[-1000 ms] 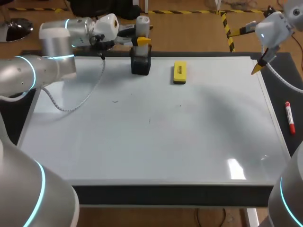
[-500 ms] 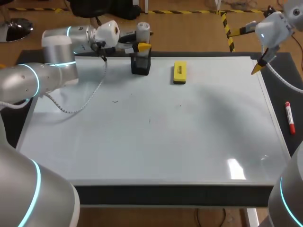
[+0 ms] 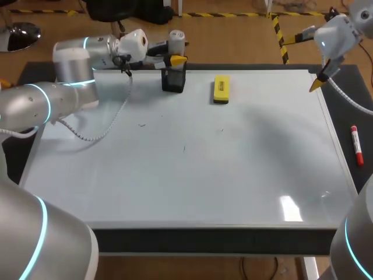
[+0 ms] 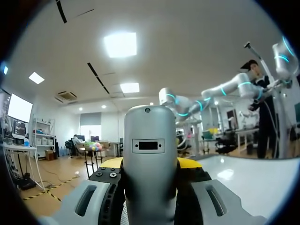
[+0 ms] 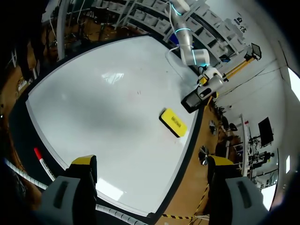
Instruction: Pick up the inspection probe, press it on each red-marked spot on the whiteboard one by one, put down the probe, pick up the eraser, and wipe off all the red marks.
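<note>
The silver probe is held in my left gripper, lowered into the black holder at the whiteboard's far edge. From the left wrist, the probe fills the gap between the yellow-tipped fingers, which press on it from both sides. The yellow eraser lies flat to the right of the holder. My right gripper hangs open over the board's far right corner; in its own view the right gripper holds nothing, with the eraser and the holder far ahead.
A red marker lies on the dark table strip right of the whiteboard, also seen from the right wrist as the marker. A few faint small marks dot the board's middle left. The left arm's white cable droops over the far left of the board.
My left wrist has moved down a little, and the probe's top now sits slightly lower over the holder. The right arm has kept still.
</note>
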You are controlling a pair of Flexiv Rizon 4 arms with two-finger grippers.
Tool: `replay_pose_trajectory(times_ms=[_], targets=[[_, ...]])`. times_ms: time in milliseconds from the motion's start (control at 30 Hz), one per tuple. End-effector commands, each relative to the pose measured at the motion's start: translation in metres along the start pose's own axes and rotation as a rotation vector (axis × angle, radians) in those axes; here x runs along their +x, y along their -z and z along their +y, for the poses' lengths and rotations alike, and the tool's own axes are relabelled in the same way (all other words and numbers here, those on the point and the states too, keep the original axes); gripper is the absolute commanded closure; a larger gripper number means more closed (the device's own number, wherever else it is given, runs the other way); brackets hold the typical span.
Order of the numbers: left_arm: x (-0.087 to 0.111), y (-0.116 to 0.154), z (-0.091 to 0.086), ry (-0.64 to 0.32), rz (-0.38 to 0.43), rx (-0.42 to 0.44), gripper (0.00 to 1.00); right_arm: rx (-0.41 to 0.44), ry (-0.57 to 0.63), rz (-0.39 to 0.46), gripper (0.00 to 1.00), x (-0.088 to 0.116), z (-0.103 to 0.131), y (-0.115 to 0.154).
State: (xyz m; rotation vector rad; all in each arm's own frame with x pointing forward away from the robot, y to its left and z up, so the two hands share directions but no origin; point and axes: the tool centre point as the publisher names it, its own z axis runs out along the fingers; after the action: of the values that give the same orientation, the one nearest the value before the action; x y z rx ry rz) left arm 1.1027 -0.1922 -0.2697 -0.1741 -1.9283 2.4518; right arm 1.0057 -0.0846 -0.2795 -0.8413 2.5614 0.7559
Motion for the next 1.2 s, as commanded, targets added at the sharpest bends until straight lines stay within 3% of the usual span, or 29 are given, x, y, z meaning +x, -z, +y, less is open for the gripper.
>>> replay_pose_trajectory(times_ms=[33,67,333,533,833,1200], targets=[[-0.001,0.000,0.002,-0.001,0.002,0.002,0.20,0.003,0.002,0.005,0.00,-0.001,0.000,0.000],[-0.002,0.000,0.001,-0.001,0.002,0.001,0.00,0.003,0.002,0.005,0.00,-0.001,0.000,0.000],[0.000,-0.003,-0.003,-0.006,-0.001,-0.005,0.00,0.003,0.002,0.005,0.00,-0.001,0.000,0.000],[0.006,-0.004,-0.016,-0.025,-0.035,-0.027,0.00,0.003,0.002,0.005,0.00,-0.001,0.000,0.000],[0.015,0.013,-0.046,-0.069,-0.172,-0.080,0.00,0.003,0.002,0.005,0.00,-0.001,0.000,0.000],[0.027,0.028,-0.066,-0.074,-0.338,-0.171,0.00,0.003,0.002,0.005,0.00,-0.001,0.000,0.000]])
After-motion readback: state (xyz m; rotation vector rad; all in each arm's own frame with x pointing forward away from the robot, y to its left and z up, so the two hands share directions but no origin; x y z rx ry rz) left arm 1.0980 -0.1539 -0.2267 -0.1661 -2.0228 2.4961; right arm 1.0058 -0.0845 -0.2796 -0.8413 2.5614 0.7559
